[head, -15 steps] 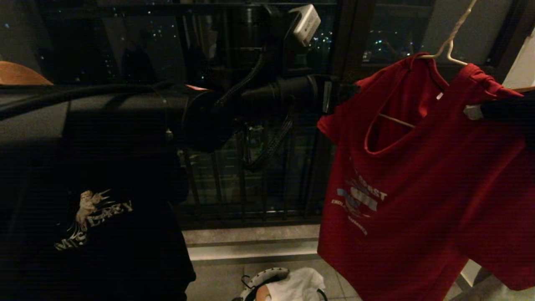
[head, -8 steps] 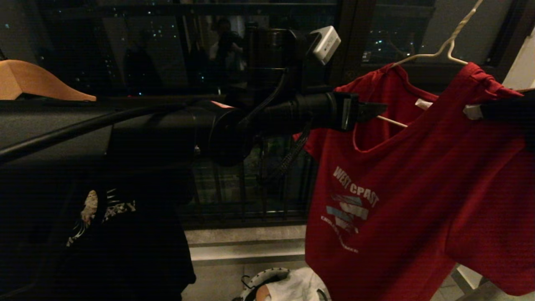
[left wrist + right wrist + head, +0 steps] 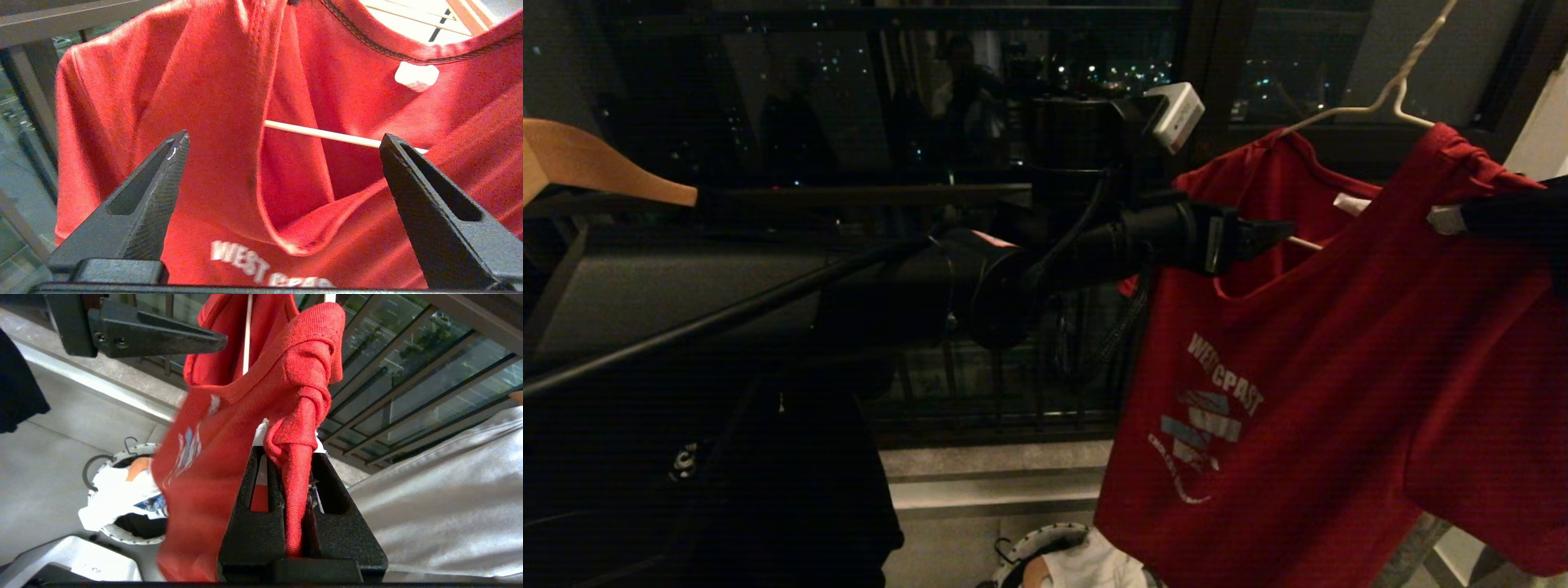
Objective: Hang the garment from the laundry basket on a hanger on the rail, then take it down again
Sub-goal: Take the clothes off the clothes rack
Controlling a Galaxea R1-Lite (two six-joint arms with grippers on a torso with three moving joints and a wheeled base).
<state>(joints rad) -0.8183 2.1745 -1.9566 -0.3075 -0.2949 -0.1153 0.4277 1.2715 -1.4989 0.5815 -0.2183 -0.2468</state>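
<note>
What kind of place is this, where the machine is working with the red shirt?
Probably a home balcony or laundry corner, at night. A red T-shirt hangs on a wire hanger, a laundry basket sits on the tiled floor, and city lights show through the barred window.

Pretty murky from my head camera: night outside, only specks of city light in the dark window glass (image 3: 768,98), and my black left arm (image 3: 890,286) is basically a silhouette. Both wrist cameras are far brighter, though the red short-sleeved T-shirt (image 3: 229,122) looks grainy and soft close up.
</note>
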